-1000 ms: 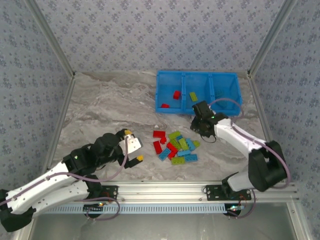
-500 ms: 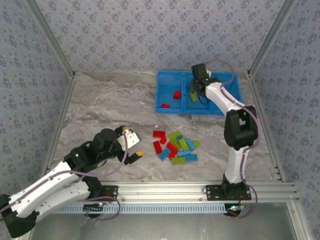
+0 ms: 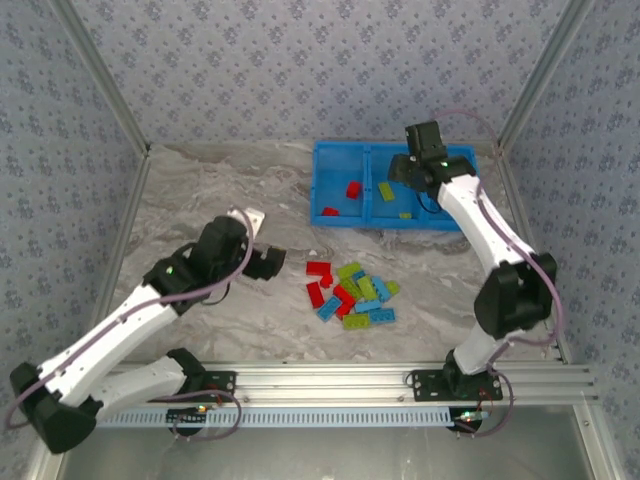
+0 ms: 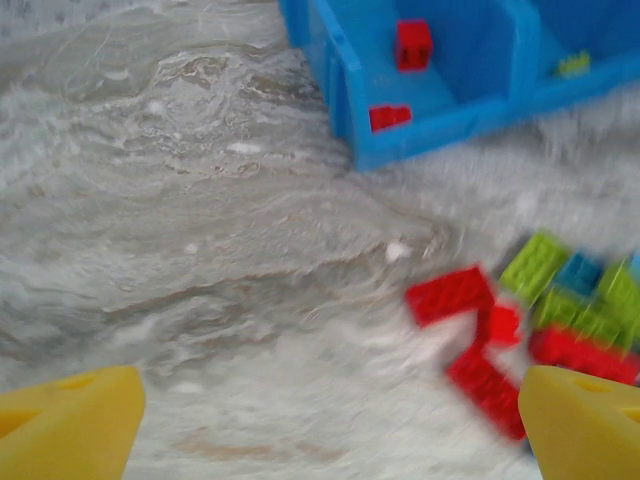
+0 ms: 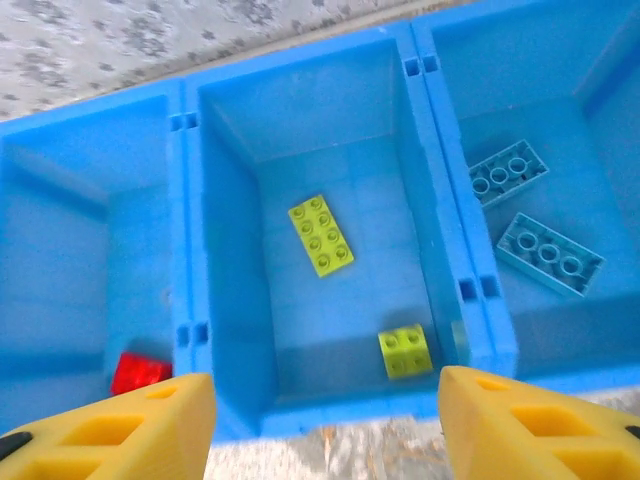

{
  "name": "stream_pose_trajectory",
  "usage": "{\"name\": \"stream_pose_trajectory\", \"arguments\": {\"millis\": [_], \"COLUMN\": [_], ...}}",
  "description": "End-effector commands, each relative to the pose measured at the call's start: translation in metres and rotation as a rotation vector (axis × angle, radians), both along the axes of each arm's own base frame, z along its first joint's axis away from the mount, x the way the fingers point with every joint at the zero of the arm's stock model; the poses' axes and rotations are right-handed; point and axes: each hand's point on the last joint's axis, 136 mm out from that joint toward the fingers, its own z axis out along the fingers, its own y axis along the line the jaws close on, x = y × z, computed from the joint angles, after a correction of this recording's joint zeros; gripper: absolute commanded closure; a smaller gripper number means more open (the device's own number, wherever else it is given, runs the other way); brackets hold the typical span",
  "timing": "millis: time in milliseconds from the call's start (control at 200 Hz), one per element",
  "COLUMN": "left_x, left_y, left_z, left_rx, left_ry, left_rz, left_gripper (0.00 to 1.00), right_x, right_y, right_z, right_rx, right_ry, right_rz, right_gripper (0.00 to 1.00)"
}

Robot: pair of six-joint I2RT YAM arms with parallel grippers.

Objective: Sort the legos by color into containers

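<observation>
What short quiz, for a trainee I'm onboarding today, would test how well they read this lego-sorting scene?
1. True or false: the right gripper is shut on a brick.
2. Which colour of brick lies in the middle compartment? A red, B lime green, C light blue.
3. Fill in: the right compartment holds ___ light blue bricks.

Key: 1 false, its fingers are wide apart with nothing between them; 2 B; 3 two.
</observation>
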Motion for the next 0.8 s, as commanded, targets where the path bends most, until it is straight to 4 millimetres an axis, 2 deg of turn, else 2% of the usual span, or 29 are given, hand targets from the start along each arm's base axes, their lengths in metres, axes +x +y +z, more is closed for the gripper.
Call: {"name": "stream_pose_trajectory", "arguments": {"millis": [0,125,265,275,290,385,485,575,710,795], "left_x": [0.005,0.023,0.039,0.039,0.041,0.046,0.048,0.052,0.058,0.058], "left_y": [-0.003,-0.039,-0.077,-0.079,-0.083,-0.106,-0.127,-0.136,-0.131,-0.126], "left_z": [-0.027,-0.066,-0.108,-0.111,-0.115,-0.137,-0.158,-0.172,-0.192,-0.204], "left_rx": [-0.136,-0.202,-0.208,-0.198,-0.187,-0.106,-0.062,-0.043,-0.003,0.016], "left_ry": [0.236,0.390,0.502,0.504,0.507,0.530,0.567,0.570,0.571,0.576], "left_rz": [0.264,0.334,0.337,0.332,0.326,0.276,0.244,0.244,0.292,0.307], "left_gripper": [0.07,0.09,0.07,0.07,0.06,0.01,0.01,0.01,0.05,0.15], "right_x": [-0.058,-0.129,-0.199,-0.205,-0.212,-0.241,-0.255,-0.254,-0.249,-0.247], "right_y": [0.024,0.058,0.081,0.081,0.081,0.085,0.087,0.084,0.083,0.084], "right_z": [0.011,0.016,0.000,-0.011,-0.016,-0.034,-0.046,-0.054,-0.059,-0.060], "right_rx": [0.018,0.063,0.144,0.142,0.146,0.155,0.168,0.164,0.142,0.136], "right_ry": [0.039,0.055,0.131,0.160,0.181,0.254,0.274,0.288,0.298,0.302], "right_rz": [0.163,0.350,0.506,0.512,0.519,0.558,0.571,0.540,0.520,0.517], "right_gripper": [0.37,0.29,0.14,0.13,0.12,0.00,0.00,0.00,0.00,0.00]}}
